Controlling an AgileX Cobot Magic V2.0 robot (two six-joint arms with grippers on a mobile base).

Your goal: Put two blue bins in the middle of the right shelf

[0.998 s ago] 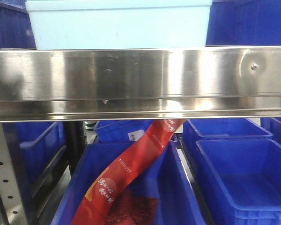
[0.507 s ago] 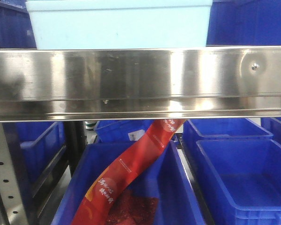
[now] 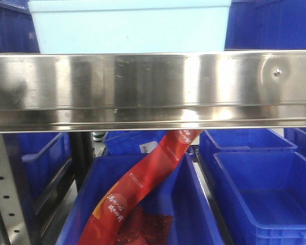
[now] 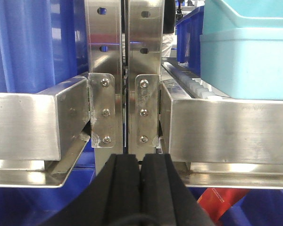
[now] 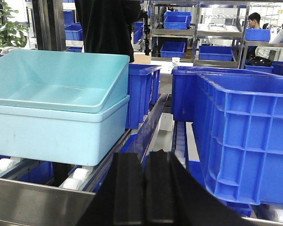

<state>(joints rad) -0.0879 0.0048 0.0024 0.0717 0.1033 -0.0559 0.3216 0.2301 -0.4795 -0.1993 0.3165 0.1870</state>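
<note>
Front view: steel shelf rail point(image 3: 153, 89) across mid-frame; pale cyan tub point(image 3: 127, 25) above it, top cut off. Below, blue bin point(image 3: 143, 204) holding a red printed strip point(image 3: 143, 184) and red material; beside it a blue bin with nothing visible inside point(image 3: 268, 196).

Left wrist view: left tool point(image 4: 140, 188) pressed closed, empty, before paired steel uprights point(image 4: 122, 70).

Right wrist view: right tool point(image 5: 144, 188) closed, empty; nested cyan tubs point(image 5: 56, 108) left, blue bin on the upper shelf point(image 5: 247, 136) right, interior hidden.
</note>
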